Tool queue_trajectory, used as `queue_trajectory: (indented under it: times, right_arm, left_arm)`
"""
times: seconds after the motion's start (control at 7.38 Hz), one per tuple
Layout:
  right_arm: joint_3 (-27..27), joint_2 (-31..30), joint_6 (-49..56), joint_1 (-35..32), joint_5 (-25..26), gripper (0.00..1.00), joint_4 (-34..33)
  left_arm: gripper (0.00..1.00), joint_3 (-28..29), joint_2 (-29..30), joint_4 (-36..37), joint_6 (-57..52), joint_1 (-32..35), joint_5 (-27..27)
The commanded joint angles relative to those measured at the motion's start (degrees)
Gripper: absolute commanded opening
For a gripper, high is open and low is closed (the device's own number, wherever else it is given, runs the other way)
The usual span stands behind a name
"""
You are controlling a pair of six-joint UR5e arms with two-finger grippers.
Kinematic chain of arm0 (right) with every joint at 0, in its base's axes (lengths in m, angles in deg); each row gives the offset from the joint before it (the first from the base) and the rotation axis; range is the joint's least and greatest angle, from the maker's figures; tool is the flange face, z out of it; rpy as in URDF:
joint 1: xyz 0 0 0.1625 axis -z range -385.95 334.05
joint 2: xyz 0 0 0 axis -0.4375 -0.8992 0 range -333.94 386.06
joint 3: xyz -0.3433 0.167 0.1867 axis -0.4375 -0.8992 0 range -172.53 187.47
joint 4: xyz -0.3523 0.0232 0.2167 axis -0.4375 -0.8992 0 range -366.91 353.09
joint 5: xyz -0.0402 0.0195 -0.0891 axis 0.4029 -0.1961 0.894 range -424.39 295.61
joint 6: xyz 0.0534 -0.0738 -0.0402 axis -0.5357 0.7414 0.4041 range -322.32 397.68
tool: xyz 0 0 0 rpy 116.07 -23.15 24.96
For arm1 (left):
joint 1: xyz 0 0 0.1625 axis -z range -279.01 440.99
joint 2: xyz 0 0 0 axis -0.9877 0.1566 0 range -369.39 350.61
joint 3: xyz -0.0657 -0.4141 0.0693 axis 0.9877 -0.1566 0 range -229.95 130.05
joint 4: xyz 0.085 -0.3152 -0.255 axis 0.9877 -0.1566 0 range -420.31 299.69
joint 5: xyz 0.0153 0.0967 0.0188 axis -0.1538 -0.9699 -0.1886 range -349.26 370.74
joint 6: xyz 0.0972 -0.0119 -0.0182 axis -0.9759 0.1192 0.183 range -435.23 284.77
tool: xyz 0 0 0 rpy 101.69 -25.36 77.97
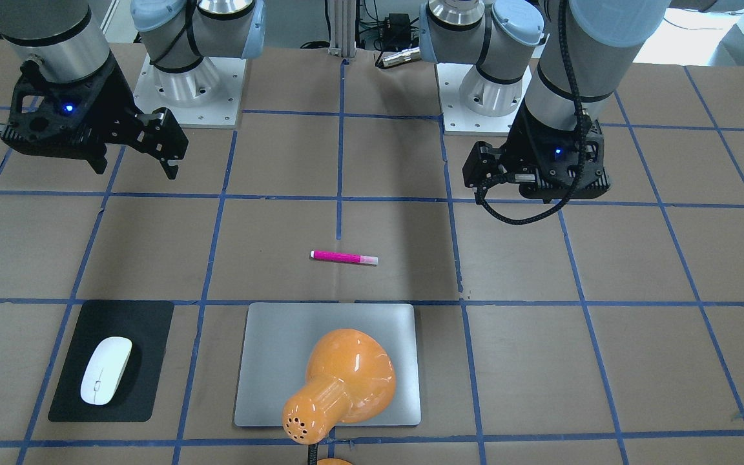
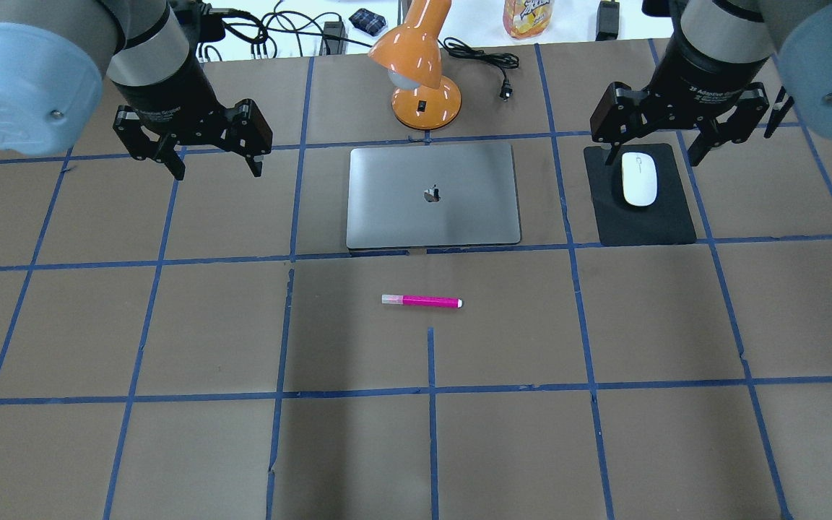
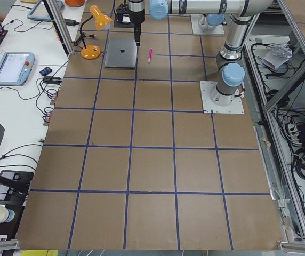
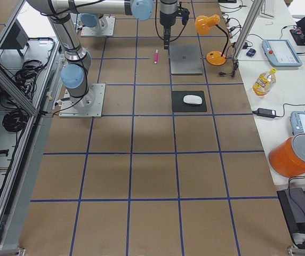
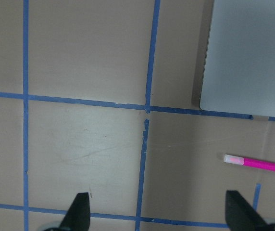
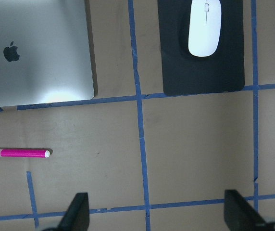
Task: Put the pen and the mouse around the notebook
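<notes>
Notebook [image 2: 459,217] lies flat mid-table; left gripper [image 2: 217,172] hangs wide open and empty off its left side, and pen [image 2: 422,301] lies loose near its front edge. Mouse [image 2: 639,179] sits on black mat [image 2: 647,225] to its right, right gripper [image 2: 654,159] raised there, spread wide, empty. Both items probably count as placed around it.

One pen [image 1: 343,258], one mouse [image 1: 106,370], one notebook [image 1: 265,361]

2 silver-grey arms [image 1: 578,71] with pale blue joint caps [image 1: 517,22] stand on white, screwed base plates [image 1: 233,77]. The left gripper [image 2: 217,170] and right gripper [image 2: 653,160] are black, each showing 1 blue light [image 1: 68,108]; a braided black cable [image 1: 520,218] loops beside the left.
</notes>
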Motion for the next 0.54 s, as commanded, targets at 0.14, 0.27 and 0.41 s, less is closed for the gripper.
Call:
queue_trajectory:
  times: [0.14,0.27,0.41]
  right_arm:
    - [0.32,-0.14,0.00,-0.03,0.32,1.00,0.15]
    - [0.32,-0.05,0.00,-0.03,0.23,1.00,0.15]
    - [0.32,0.03,0.00,-0.03,0.14,1.00,0.06]
  left_arm:
    - [1.00,0.76,-0.53,-0.27,-6.36,-1.16,0.60]
    - [1.00,0.76,-0.53,-0.53,-6.97,-1.34,-0.09]
    - [1.00,0.76,-0.53,-0.53,-10.98,-1.52,-0.35]
